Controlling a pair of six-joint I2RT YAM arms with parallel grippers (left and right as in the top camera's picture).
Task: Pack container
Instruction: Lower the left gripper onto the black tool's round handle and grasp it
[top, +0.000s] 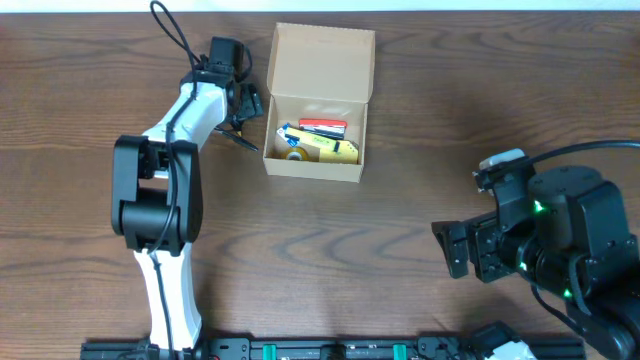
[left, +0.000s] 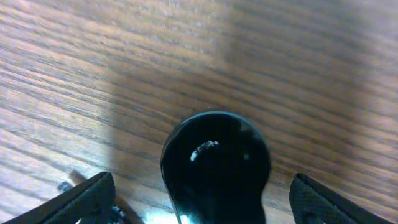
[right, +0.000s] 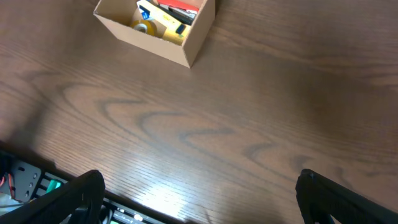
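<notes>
The container (top: 316, 165) is a tan cardboard box at the table's far middle, its flap lid (top: 322, 60) standing open. Inside lie a red item (top: 322, 126), a yellow item (top: 335, 149) and a tape roll (top: 296, 154). The container also shows in the right wrist view (right: 163, 45). My left gripper (top: 242, 125) is just left of the box. It is open in the left wrist view (left: 208, 202), with a glossy black rounded object (left: 214, 165) between its fingers, untouched. My right gripper (top: 455, 250) is open and empty at the front right (right: 205, 199).
The wooden table (top: 400, 200) stretches between the box and the right arm. A black rail with green lights (top: 330, 350) runs along the front edge. A black cable (top: 172, 30) loops behind the left arm.
</notes>
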